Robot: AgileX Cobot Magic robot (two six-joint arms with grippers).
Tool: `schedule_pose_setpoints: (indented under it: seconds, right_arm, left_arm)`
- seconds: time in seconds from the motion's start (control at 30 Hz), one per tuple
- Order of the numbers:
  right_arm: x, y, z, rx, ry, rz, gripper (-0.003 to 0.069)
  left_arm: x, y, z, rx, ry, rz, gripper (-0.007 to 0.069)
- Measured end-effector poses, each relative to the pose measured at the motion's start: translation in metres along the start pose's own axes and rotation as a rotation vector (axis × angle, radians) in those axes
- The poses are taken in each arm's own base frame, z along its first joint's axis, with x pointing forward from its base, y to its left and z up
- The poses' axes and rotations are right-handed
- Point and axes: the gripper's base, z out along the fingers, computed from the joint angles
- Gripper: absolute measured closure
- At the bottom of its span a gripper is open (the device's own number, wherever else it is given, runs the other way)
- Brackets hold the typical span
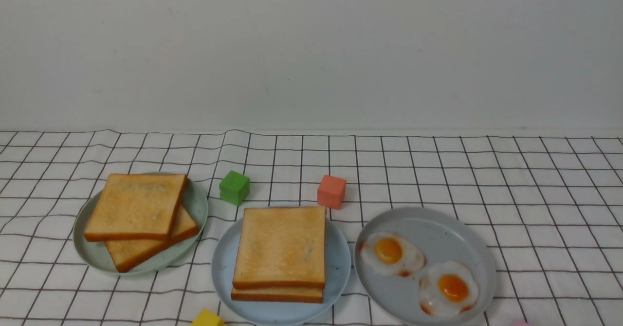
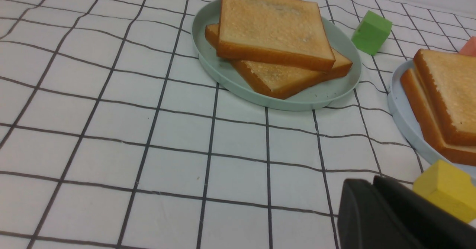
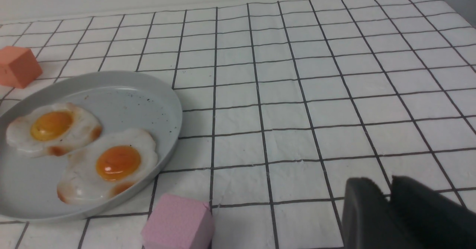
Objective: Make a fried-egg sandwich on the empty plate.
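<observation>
The pale blue plate (image 1: 221, 272) sits at the front middle with two toast slices (image 1: 281, 245) stacked on it; whether anything lies between them does not show. In the left wrist view this plate (image 2: 399, 111) and its toast (image 2: 446, 93) show at the edge. Two fried eggs (image 1: 391, 253) (image 1: 450, 287) lie on the grey plate (image 1: 438, 228). My left gripper (image 2: 372, 180) is shut and empty, low over the cloth beside a yellow block (image 2: 444, 189). My right gripper (image 3: 386, 184) is slightly open and empty, over bare cloth well away from the eggs (image 3: 111, 163). Neither gripper shows in the front view.
A pale green plate (image 1: 194, 204) at the left holds two more toast slices (image 1: 136, 207). A green block (image 1: 234, 187) and an orange block (image 1: 331, 191) stand behind the blue plate. A pink block (image 3: 178, 223) stands by the grey plate's (image 3: 122, 96) near rim.
</observation>
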Motion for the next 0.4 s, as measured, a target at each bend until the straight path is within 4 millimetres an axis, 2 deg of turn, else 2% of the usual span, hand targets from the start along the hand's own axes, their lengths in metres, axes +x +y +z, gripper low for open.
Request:
schedule_pose_setpoints:
  seconds: [0.4]
  right_arm:
    - [0.0,0.0,0.0,0.0,0.0,0.0,0.0514]
  left_arm:
    - [0.0,0.0,0.0,0.0,0.0,-0.001,0.0578]
